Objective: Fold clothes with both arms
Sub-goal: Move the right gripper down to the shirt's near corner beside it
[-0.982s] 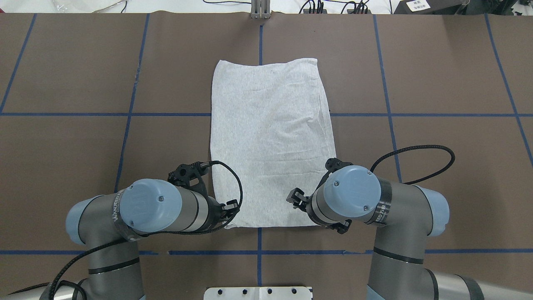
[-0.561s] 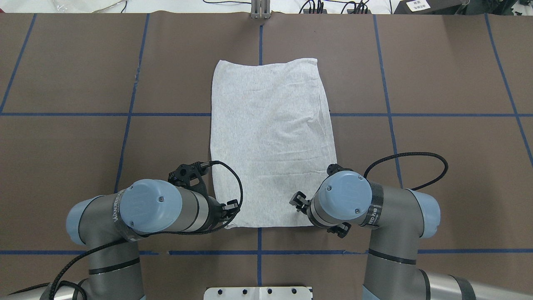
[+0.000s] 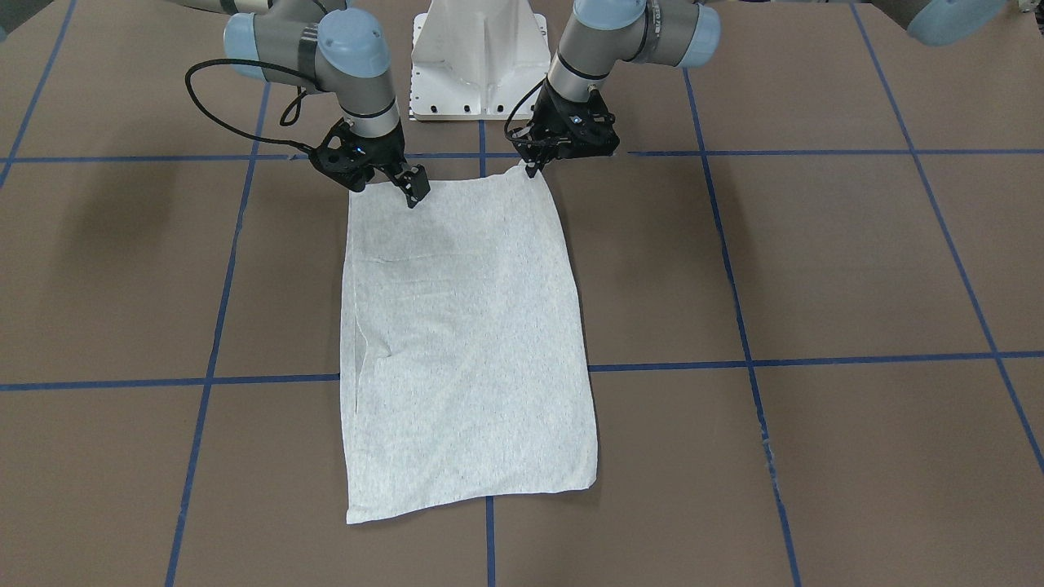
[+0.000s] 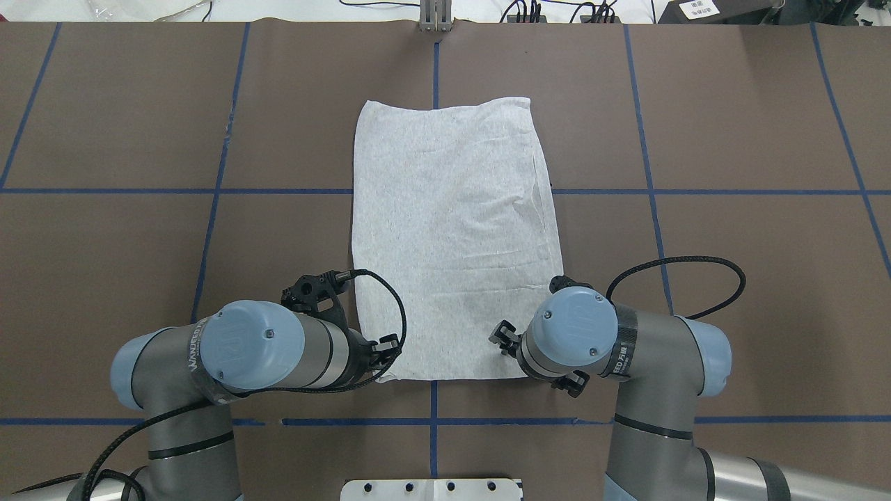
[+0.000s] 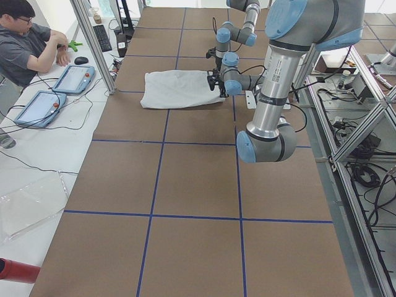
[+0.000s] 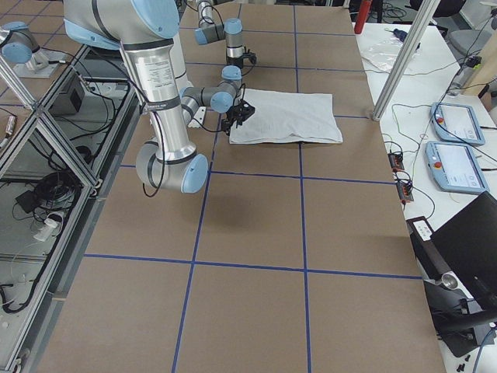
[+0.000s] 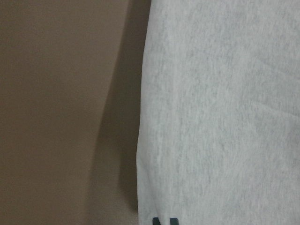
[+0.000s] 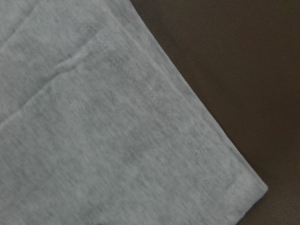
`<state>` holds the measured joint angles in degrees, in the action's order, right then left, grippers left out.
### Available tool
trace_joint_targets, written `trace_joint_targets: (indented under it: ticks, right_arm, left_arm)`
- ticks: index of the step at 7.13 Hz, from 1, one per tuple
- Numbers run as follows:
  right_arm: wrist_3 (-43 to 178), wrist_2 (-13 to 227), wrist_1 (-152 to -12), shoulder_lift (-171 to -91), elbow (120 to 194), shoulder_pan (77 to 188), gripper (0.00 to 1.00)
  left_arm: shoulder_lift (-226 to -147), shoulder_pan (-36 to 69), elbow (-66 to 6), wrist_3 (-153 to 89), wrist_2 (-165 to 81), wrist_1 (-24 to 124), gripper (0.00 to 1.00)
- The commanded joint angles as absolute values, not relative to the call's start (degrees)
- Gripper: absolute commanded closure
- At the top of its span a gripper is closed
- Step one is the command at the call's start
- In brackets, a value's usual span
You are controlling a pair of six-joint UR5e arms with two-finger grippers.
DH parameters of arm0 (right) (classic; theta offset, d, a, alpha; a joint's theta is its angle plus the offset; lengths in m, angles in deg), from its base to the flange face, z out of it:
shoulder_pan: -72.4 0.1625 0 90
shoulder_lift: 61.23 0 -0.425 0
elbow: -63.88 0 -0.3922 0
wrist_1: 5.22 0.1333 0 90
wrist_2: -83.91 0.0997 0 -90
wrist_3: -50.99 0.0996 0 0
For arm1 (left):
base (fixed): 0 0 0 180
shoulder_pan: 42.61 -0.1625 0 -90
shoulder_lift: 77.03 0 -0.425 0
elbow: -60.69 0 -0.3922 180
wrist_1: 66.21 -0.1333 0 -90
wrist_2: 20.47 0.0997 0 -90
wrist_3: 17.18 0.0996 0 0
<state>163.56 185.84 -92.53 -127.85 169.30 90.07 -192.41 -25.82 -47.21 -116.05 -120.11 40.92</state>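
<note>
Across the middle of the worktop (image 4: 731, 139), as you see it from overhead, the T-shirt (image 4: 452, 236) lies as a tall, narrow grey rectangle. Its plain side is up, with no sleeve, collar or print showing, so you can take the sideways folds as done. Both arms reach to the bottom corners of that rectangle, the end nearest the robot. At the upper centre of the front-facing view your left claw (image 3: 534, 165) sits on its corner with the jaws drawn close together. The cloth there looks slightly lifted, so I judge that it has the corner pinched. Your right claw (image 3: 390, 187), at the upper left of that view, hangs over the other corner with its jaws apart and nothing between them. The right wrist view shows that corner lying flat on the worktop. What is left, by my reading, is that second pinch, then carrying the near edge over to the far one to halve the length, perhaps twice.
</note>
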Motion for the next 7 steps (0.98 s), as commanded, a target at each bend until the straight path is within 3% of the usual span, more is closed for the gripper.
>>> trace_joint_targets:
  ticks: [1, 2, 3, 4, 5, 6, 7]
  right_arm:
    - [163.49, 185.26, -92.5, -127.85, 168.73, 89.72, 0.0]
    - [163.49, 185.08, -92.5, -127.76, 168.29, 89.63, 0.0]
    - [163.57, 185.07, -92.41, -127.68, 168.38, 89.63, 0.09]
    - [163.75, 185.07, -92.41, -127.59, 168.47, 89.63, 0.41]
    - [163.58, 185.25, -92.93, -127.24, 168.38, 89.54, 0.66]
    - [163.66, 185.34, -93.11, -127.15, 168.55, 89.37, 0.82]
    - [163.58, 185.51, -93.11, -127.06, 168.73, 89.28, 0.89]
  left_arm:
    - [-192.34, -25.83, -47.24, -116.05, -120.05, 40.92, 1.0]
    - [-192.34, -25.65, -47.24, -116.05, -120.05, 40.92, 1.0]
    - [-192.43, -25.82, -47.33, -116.14, -119.96, 40.92, 1.0]
    - [-192.35, -25.83, -47.24, -116.14, -119.96, 40.92, 1.0]
    - [-192.34, -25.65, -47.24, -116.05, -120.05, 40.92, 1.0]
    - [-192.17, -25.82, -47.24, -116.05, -120.05, 40.92, 1.0]
    - [-192.26, -25.83, -47.24, -116.14, -120.05, 40.92, 1.0]
